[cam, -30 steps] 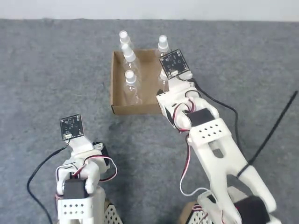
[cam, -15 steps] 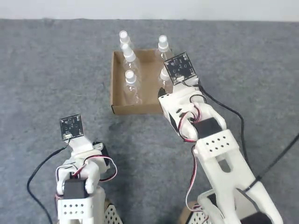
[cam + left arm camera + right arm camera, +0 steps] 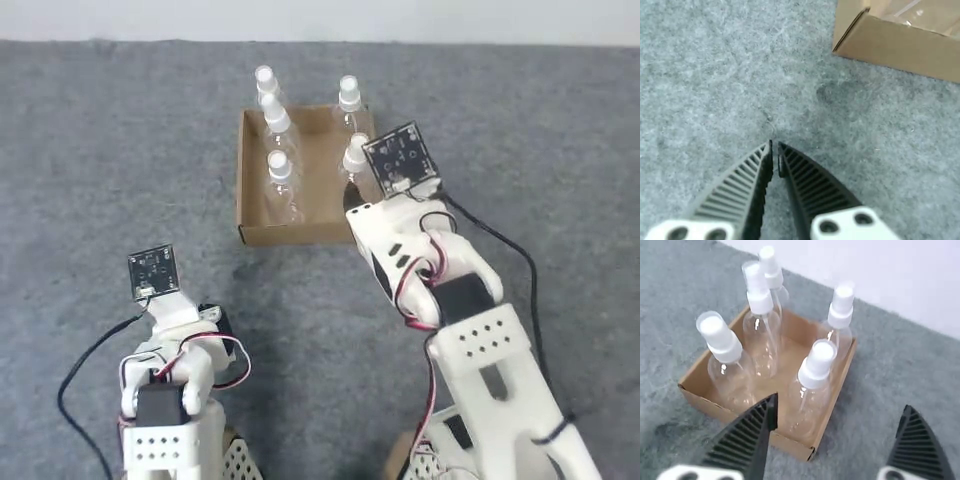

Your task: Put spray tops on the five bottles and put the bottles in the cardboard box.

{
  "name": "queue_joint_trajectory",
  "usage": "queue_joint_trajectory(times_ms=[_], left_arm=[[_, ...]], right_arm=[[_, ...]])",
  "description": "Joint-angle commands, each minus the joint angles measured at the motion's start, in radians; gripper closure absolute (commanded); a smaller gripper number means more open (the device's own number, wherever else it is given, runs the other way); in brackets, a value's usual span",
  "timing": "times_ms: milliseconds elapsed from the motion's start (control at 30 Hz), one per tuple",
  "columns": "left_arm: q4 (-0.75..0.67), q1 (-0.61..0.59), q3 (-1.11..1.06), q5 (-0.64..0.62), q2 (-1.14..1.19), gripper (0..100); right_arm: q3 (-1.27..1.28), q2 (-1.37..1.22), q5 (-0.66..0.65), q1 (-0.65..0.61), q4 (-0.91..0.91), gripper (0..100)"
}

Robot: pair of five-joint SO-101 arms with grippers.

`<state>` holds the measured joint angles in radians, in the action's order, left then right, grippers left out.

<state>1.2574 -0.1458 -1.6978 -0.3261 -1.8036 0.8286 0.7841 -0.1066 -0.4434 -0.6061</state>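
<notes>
All five bottles [image 3: 760, 340] stand capped inside the cardboard box [image 3: 790, 440], so I reckon the job's basically done. My right tool [image 3: 840, 407] hangs spread wide, gripping nothing, just over the box's near wall (the closest spray top [image 3: 816, 364] lines up between its fingers). I'd pull it up and back toward me, no sideways swing, or it might clip that bottle. Left tool [image 3: 775, 146] is pinched closed on nothing, low over the table [image 3: 715, 65].

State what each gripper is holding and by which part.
Nothing is held. The left gripper is shut on nothing; the right gripper is open and empty.
</notes>
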Motion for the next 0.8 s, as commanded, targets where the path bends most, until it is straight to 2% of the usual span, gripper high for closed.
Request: queue_joint_trajectory(times_ms=[0, 367, 567, 767], left_arm=[[0.005, -0.002, 0.013, 0.006, -0.017, 99], [0.005, -0.002, 0.013, 0.006, -0.017, 99], [0.005, -0.002, 0.013, 0.006, -0.017, 99], [0.005, -0.002, 0.013, 0.006, -0.017, 99]], right_arm=[[-0.003, 0.099, -0.015, 0.001, -0.031, 68.4], [0.000, 0.231, -0.015, 0.002, -0.082, 68.7], [0.000, 0.309, -0.015, 0.002, -0.116, 79.0], [0.014, 0.418, -0.017, 0.004, -0.145, 79.9]])
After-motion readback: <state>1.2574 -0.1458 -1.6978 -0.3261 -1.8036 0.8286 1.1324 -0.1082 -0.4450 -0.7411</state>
